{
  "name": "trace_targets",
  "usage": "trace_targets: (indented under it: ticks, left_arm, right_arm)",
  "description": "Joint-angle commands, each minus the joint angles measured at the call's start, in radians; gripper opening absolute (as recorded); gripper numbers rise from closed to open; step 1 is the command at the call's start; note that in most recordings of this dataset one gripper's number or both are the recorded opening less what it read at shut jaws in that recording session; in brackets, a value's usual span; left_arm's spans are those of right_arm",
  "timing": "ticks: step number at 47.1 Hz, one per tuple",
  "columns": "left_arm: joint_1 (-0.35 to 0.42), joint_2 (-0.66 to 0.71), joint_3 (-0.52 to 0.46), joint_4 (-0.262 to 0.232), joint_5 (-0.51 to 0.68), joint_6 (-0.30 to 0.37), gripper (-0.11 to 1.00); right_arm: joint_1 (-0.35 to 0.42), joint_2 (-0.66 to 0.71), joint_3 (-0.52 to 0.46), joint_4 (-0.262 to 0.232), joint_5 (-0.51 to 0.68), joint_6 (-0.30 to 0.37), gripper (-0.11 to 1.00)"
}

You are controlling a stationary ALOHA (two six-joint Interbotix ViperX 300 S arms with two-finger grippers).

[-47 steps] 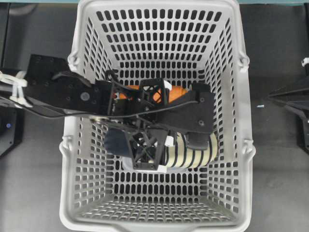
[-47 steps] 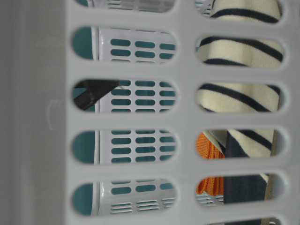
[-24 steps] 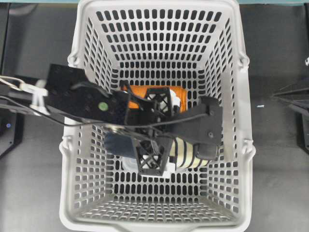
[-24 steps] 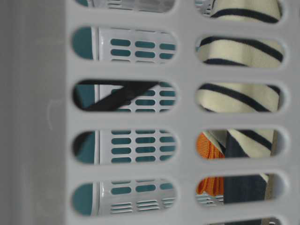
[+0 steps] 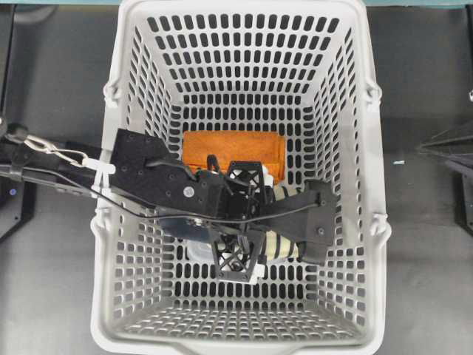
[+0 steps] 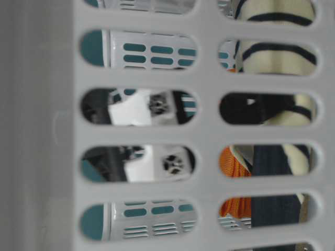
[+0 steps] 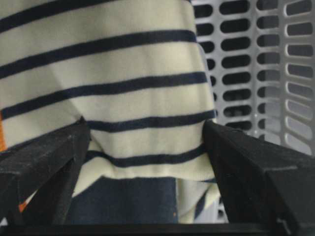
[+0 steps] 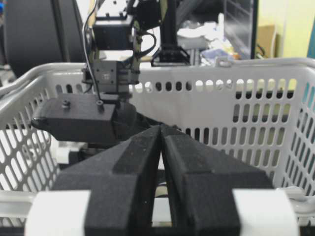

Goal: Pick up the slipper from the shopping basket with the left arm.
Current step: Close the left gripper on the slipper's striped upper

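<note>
The slipper (image 5: 284, 245) lies on the floor of the shopping basket (image 5: 126, 244), toward the middle and a little to the right in the overhead view, mostly covered there by the left arm (image 5: 159, 185); what shows is a soft fabric upper, cream with thin navy stripes running across it, and a dark navy part at the heel end peeking out under the arm; in the left wrist view the slipper (image 7: 106, 83) fills most of the frame, its striped cloth rumpled and bulging, with a navy band below the cream and the slotted grey wall to the right; the left hand (image 5: 247, 244) reaches down into the basket with its black lattice fingers spread, one finger (image 7: 42, 162) at each side of the slipper and pressing into the fabric, so the hand is open around the slipper and straddling it; whether it has a firm grip cannot be told; just behind the slipper, toward the far wall, an orange folded cloth (image 5: 233, 150) rests flat on the basket floor; through the slots in the table-level view the striped slipper (image 6: 277, 57) and the orange cloth show at the right; the right hand (image 8: 162, 167) sits outside the basket, its two black fingers pressed together, holding nothing; the basket stands on a dark surface (image 5: 425, 244).
</note>
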Motion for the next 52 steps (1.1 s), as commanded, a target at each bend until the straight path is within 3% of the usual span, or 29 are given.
trace_targets:
  ticks: [1, 10, 20, 24, 30, 42, 52]
  left_arm:
    - [0.009, -0.015, 0.011, 0.005, -0.017, -0.002, 0.90]
    - [0.002, -0.020, 0.017, 0.003, -0.015, -0.008, 0.79]
    - [-0.005, -0.067, -0.012, 0.005, -0.015, 0.008, 0.26]
    - [-0.003, -0.087, -0.037, 0.005, -0.008, 0.011, 0.09]
    - [0.002, -0.114, -0.098, 0.005, 0.048, 0.012, 0.08]
    - [0.005, -0.130, -0.327, 0.005, 0.322, 0.017, 0.08]
    - [0.006, -0.109, -0.476, 0.005, 0.454, 0.003, 0.08]
  right_arm:
    - [0.006, 0.006, -0.008, 0.003, -0.008, 0.000, 0.00]
    - [0.006, 0.006, -0.008, 0.003, -0.009, 0.000, 0.00]
    - [0.006, 0.006, -0.008, 0.003, -0.011, 0.000, 0.00]
    - [0.006, 0.006, -0.008, 0.003, -0.011, 0.000, 0.00]
    - [0.006, 0.006, -0.005, 0.003, -0.011, 0.000, 0.00]
    - [0.006, 0.002, -0.002, 0.003, -0.011, 0.000, 0.00]
    - [0.006, -0.009, 0.003, 0.003, -0.011, 0.000, 0.00]
